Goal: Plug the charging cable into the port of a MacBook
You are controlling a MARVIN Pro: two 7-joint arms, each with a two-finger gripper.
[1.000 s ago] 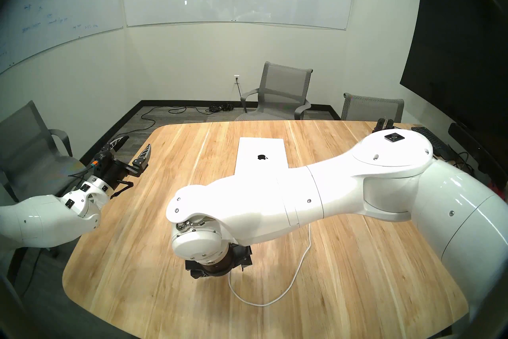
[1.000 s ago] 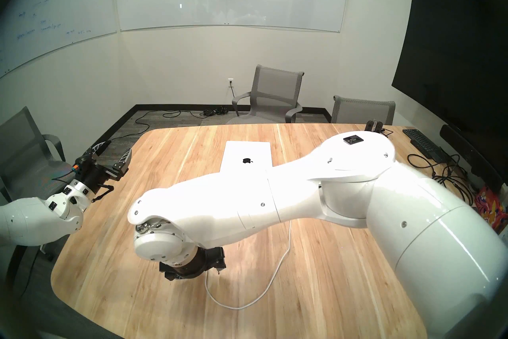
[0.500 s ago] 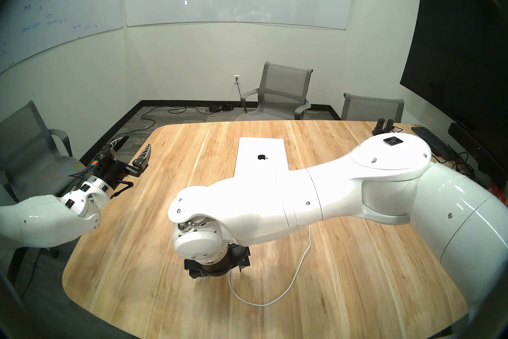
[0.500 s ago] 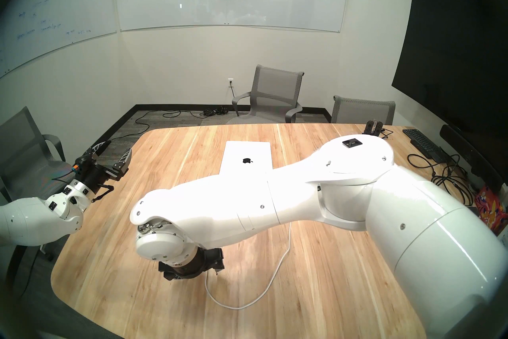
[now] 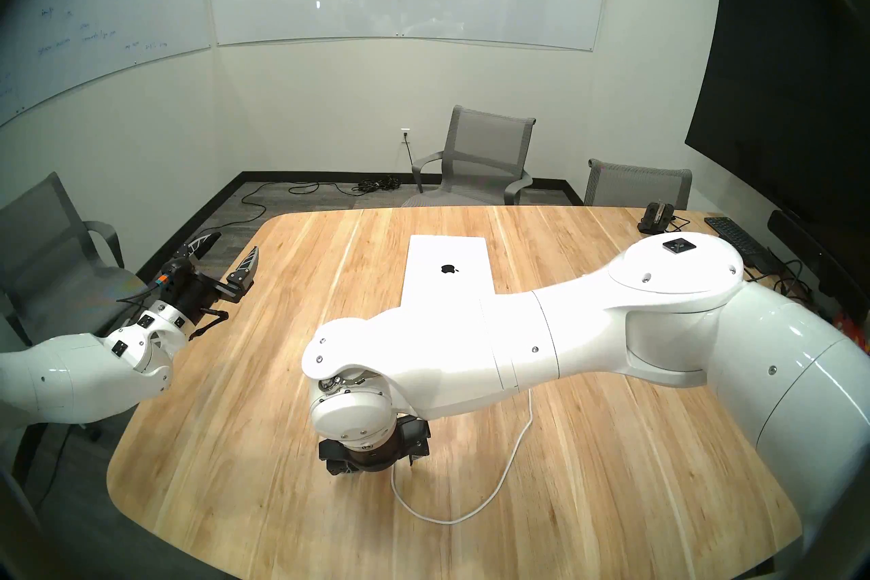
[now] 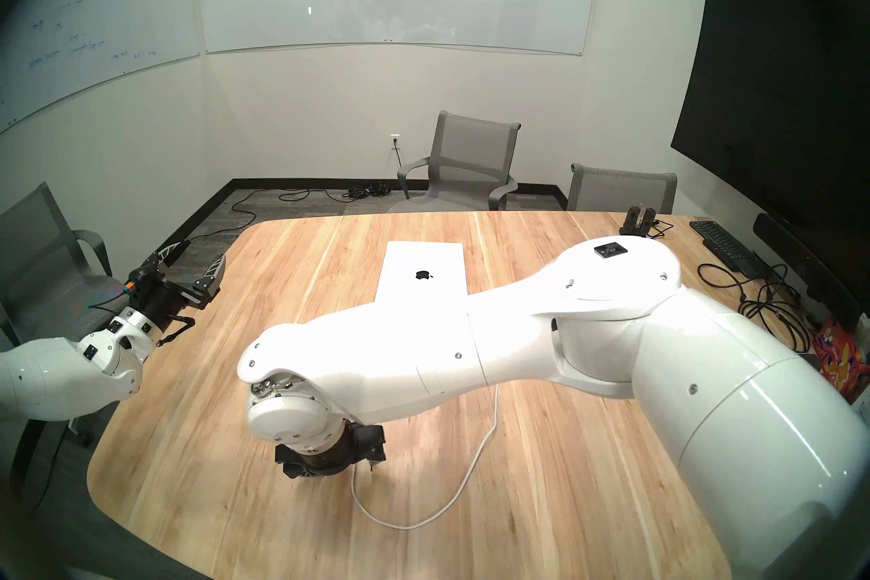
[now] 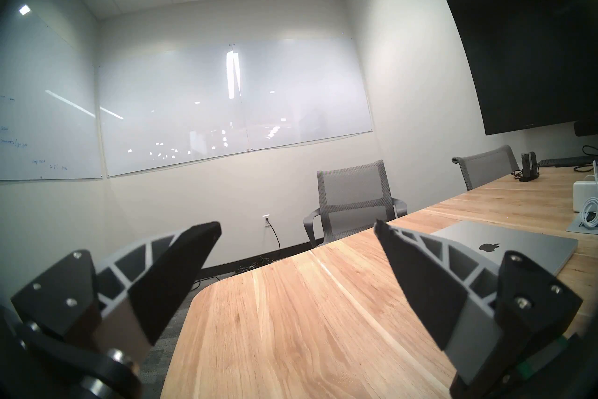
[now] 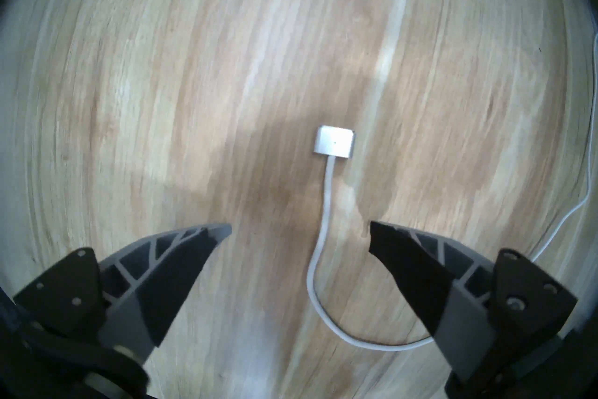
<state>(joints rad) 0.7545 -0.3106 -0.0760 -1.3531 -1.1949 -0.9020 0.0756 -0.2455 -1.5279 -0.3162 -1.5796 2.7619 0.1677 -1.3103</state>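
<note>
The charging cable (image 8: 326,210) lies flat on the wooden surface (image 5: 235,423), right under the right pincer (image 8: 301,228). That pincer points down, and its two fingers are wide apart with nothing between them. The cord runs up between the fingers to a small flat silver connector tip (image 8: 334,144), which rests a little past the fingertips and touches neither one. From above, the cord bends in a big loop on the surface (image 5: 447,518).

The cord looks thin, soft and floppy, so it would bend and swing if grabbed far from the end. The tip looks hard and light, but small and smooth, so it could slip. The best place to take hold is likely the flat tip itself, on its two side edges.

The MacBook (image 5: 447,268) sits closed, further away across the surface. The left pincer (image 5: 226,256) hangs off to the side, fingers apart, holding nothing.
</note>
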